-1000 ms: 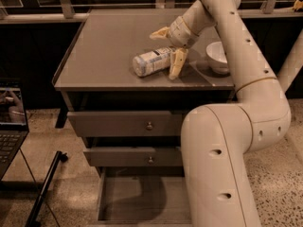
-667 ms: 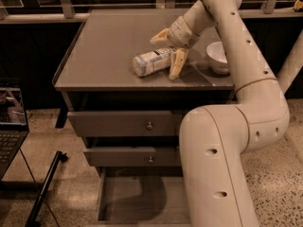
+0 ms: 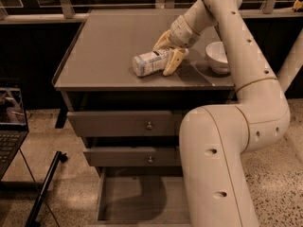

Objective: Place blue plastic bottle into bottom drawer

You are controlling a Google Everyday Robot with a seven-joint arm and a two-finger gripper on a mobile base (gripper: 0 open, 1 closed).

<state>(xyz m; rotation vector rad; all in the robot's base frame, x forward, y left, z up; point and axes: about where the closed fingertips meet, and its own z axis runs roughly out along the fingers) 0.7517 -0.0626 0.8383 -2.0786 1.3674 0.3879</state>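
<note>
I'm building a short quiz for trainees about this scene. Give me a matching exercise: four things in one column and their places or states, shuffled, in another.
1 blue plastic bottle
2 bottom drawer
3 white bowl
4 gripper

A pulled open
B at the bottle's end nearest the bowl
C lying on its side on the cabinet top
D upright on the cabinet top

Pairs: 1-C; 2-A; 3-D; 4-B

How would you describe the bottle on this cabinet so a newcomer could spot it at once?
Look at the grey cabinet top. Near its middle the blue plastic bottle lies on its side, with the gripper at the end nearer the white bowl. Unlike that round bowl, it is a cylinder with a pale printed label.
</note>
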